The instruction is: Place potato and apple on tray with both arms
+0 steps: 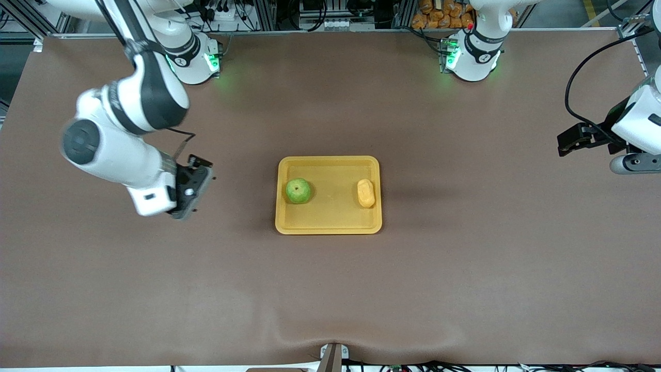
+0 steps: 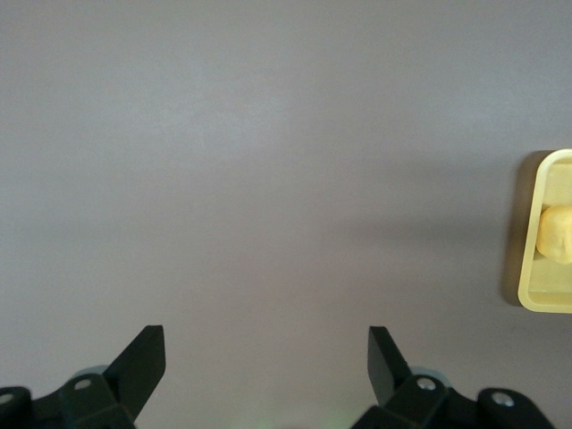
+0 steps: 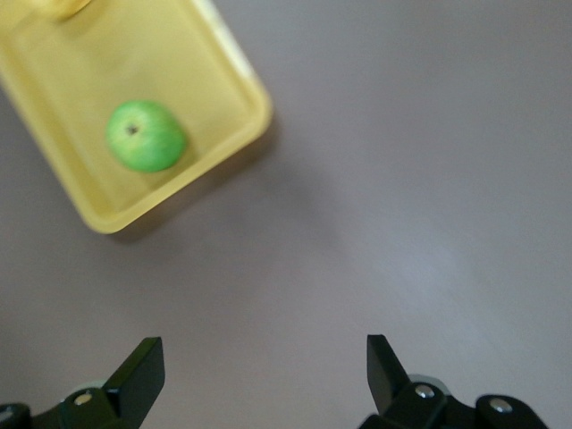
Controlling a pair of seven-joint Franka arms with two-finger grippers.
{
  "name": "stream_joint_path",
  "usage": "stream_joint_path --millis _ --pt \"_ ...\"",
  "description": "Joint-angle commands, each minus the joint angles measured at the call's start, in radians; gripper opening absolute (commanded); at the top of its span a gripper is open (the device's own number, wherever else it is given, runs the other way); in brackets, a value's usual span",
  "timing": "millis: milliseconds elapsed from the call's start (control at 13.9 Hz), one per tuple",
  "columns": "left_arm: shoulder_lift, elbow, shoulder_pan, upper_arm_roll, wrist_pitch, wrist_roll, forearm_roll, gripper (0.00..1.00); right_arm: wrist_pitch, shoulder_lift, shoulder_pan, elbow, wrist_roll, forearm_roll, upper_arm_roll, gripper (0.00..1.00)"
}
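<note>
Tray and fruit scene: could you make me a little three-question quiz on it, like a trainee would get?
1. True or false: the apple lies on the tray.
2. Which fruit lies toward the left arm's end of the tray? A apple, B potato.
3. Fill in: the left gripper and right gripper both stand ____, over bare table.

Key: 1 true; 2 B; 3 open.

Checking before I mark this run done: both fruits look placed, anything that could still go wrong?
Little left. The apple and potato both lie in the tray, each close to an end wall.

1. The round apple could roll if the tray is bumped; the rim is low.
2. The right gripper, open and empty, hangs over the table by the tray's apple end; a careless sweep could knock it.

The left gripper, open, is well clear.
</note>
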Motion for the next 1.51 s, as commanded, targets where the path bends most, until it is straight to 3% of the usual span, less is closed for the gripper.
stream_joint_path --millis 0,143,215,502,717,1435 --pt "-0.100 -0.098 -0.036 0.075 0.003 0.032 -0.060 1.00 -0.013 -0.097 -0.029 -0.024 0.116 -0.017 -0.069 1.00" --pt "-0.131 -0.127 -0.128 0.181 0.005 0.032 -0.084 1.00 -0.062 -0.139 -0.088 -0.023 0.146 -0.019 -0.096 1.00" --pt "-0.143 -0.135 -0.145 0.189 0.003 0.032 -0.086 1.00 -0.074 -0.163 -0.121 -0.024 0.159 -0.019 -0.096 1.00" --pt "-0.154 -0.135 -0.187 0.198 -0.013 0.015 -0.083 1.00 -0.151 -0.223 -0.159 -0.020 0.321 -0.035 -0.137 1.00" --pt "-0.150 -0.130 -0.181 0.193 -0.030 0.028 -0.083 1.00 -0.225 -0.284 -0.185 -0.020 0.474 -0.088 -0.131 1.00" --pt "-0.134 -0.110 -0.178 0.198 -0.049 0.015 -0.075 1.00 -0.413 -0.327 -0.208 0.046 0.729 -0.089 -0.132 1.00"
